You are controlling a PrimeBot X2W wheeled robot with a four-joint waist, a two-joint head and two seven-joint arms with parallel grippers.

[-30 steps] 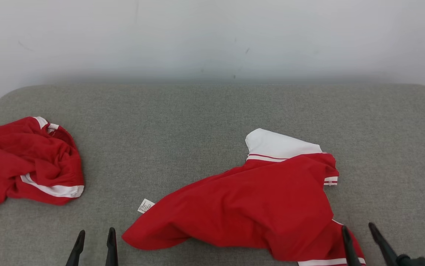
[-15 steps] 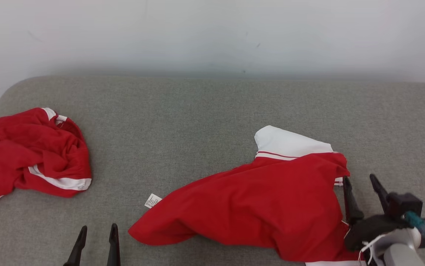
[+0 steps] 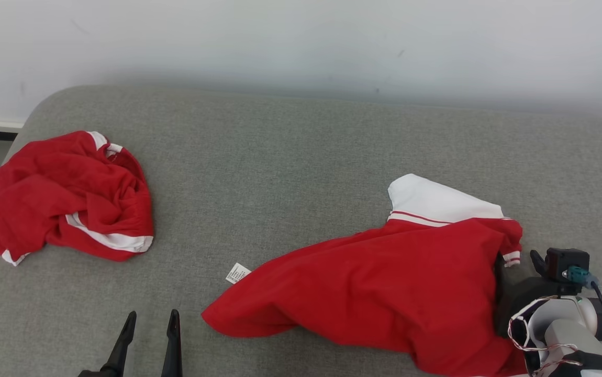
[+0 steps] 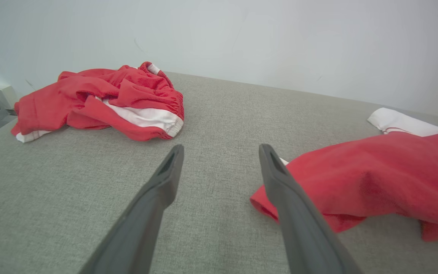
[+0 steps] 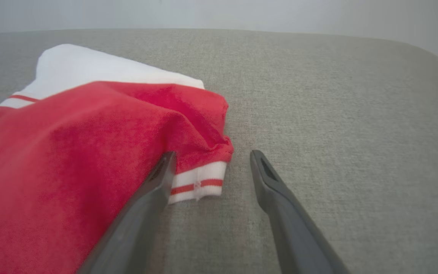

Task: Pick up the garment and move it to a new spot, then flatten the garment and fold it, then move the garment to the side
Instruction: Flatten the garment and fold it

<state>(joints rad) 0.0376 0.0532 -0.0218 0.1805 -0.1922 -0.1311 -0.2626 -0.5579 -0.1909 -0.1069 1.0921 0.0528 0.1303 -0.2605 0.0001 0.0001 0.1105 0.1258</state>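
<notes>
A red garment [image 3: 385, 283] with a white collar [image 3: 437, 201] lies spread on the grey padded surface [image 3: 290, 157], right of centre. Its white-and-red sleeve cuff [image 5: 198, 182] sits at the garment's right edge. My right gripper [image 3: 516, 259] stands open low over the surface at that cuff. In the right wrist view the right gripper [image 5: 212, 160] has its left finger against the red cloth, the cuff lies between the fingers, and nothing is gripped. My left gripper [image 3: 153, 317] is open near the front edge, left of the garment's hem [image 4: 375, 175], as the left wrist view [image 4: 221, 152] also shows.
A second red garment [image 3: 70, 196] with white bands lies crumpled at the far left [image 4: 101, 99]. A small white label [image 3: 238, 273] sticks out from the spread garment's left side. A pale wall [image 3: 301, 42] rises behind the surface, whose left edge drops off.
My right gripper has moved forward along the garment's right edge up to the sleeve cuff, still open. The whole head picture has shifted, so the camera moved. The left gripper has kept its place.
</notes>
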